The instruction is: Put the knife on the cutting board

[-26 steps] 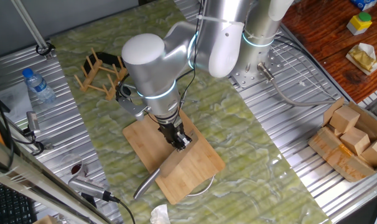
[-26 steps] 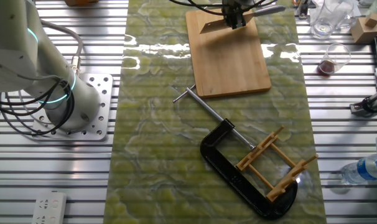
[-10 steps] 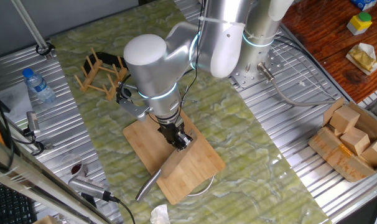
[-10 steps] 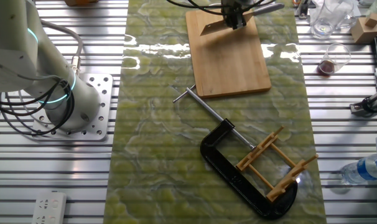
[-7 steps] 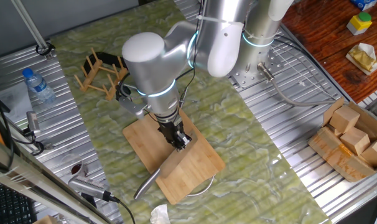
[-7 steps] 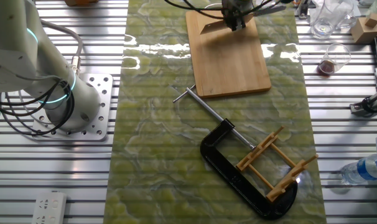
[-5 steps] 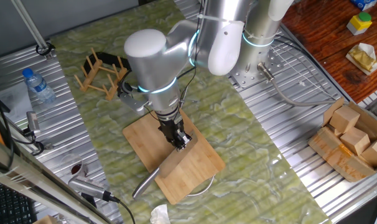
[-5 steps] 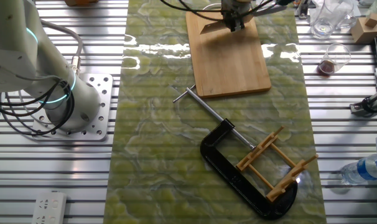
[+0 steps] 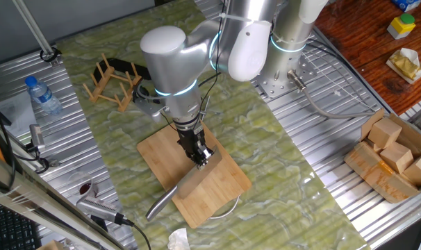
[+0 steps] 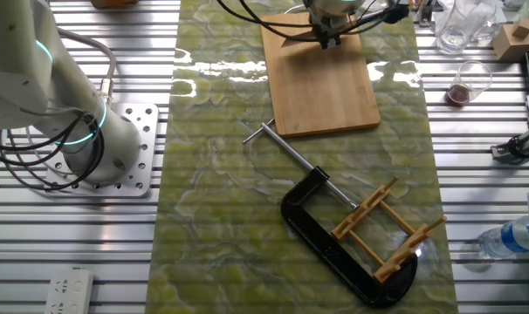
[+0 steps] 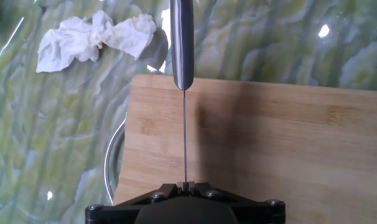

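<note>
Gripper: clenched on knife blade's spine.
Knife: blade edge-on above cutting board, apparently not touching.
Handle: past board's edge.

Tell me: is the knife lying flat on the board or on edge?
On edge. The hand view shows the knife blade as a thin line, pinched by the claw over the cutting board.

One light-brown bamboo cutting board; one all-steel cleaver knife; one wooden peg rack; one black C-clamp; one clear plastic water bottle; one crumpled white tissue.

Knife handle end cut off, top edge.
</note>
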Available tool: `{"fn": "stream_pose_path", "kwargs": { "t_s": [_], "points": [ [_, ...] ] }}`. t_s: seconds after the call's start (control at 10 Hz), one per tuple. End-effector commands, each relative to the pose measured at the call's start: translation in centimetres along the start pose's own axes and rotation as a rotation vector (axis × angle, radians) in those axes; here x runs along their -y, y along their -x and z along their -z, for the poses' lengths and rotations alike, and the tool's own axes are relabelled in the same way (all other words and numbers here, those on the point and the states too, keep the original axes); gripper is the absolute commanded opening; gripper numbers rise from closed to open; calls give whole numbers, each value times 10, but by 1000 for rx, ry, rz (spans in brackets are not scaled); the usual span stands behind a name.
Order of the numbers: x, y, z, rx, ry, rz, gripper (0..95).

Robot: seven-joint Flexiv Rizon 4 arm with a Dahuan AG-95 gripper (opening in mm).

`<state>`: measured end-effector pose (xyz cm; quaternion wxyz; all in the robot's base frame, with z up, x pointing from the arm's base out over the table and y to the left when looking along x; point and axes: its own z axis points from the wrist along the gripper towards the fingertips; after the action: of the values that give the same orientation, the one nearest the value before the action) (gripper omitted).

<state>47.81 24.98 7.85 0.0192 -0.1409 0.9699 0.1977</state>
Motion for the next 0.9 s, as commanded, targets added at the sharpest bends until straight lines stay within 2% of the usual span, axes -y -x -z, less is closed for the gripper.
{"fn": "stream_pose_path", "kwargs": {
  "t_s": [0.1,0.9],
  "points": [
    [0,-1,0,2,4,4,0],
    [0,-1,-1,6,4,23,0]
  ]
}}
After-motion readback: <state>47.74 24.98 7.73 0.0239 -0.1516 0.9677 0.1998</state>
